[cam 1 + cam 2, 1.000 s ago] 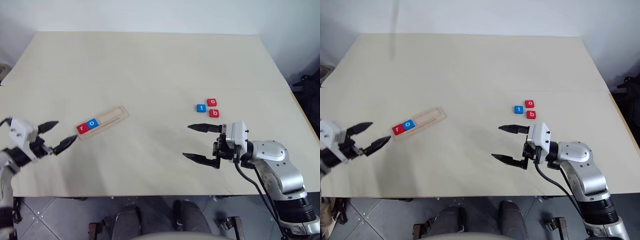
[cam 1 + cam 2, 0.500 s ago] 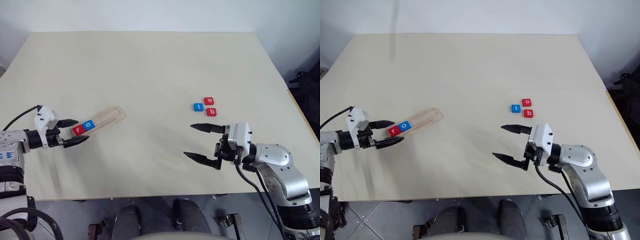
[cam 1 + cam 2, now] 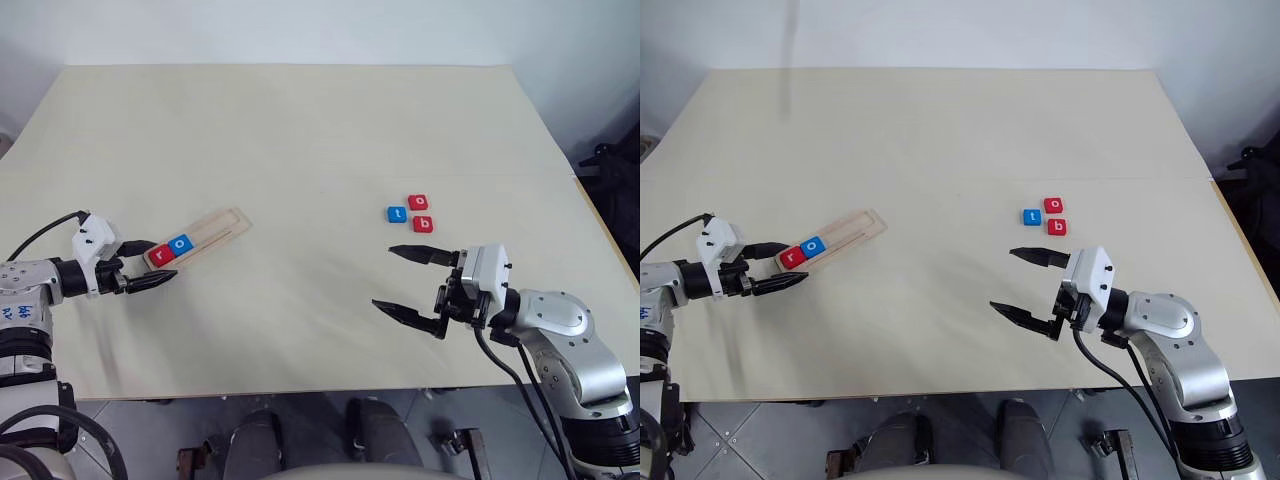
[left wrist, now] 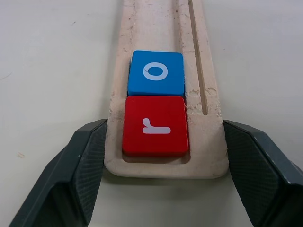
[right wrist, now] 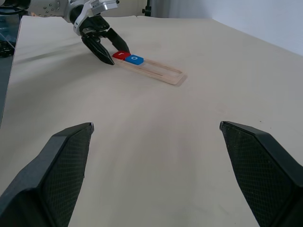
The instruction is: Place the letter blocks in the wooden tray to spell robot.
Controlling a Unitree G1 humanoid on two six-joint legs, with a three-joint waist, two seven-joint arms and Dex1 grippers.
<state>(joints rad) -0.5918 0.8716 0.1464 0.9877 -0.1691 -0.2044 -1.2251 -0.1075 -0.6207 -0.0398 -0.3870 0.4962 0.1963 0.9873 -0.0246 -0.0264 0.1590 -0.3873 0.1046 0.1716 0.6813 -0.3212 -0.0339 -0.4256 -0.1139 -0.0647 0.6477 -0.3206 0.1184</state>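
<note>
Pale tabletop (image 3: 300, 130) w/ wooden tray (image 3: 215, 229), white wall (image 3: 300, 25) behind.

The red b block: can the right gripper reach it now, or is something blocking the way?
Probably yes. The right gripper is open above bare table, and the red b block lies just beyond its fingertips with nothing between. The blue t block and red o block sit close by, so it may nudge them.

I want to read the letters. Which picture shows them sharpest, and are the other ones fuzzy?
Left wrist view: the r block and blue o block are crisp in the wooden tray. Left eye view: t block, b block and red o block are small but readable.
</note>
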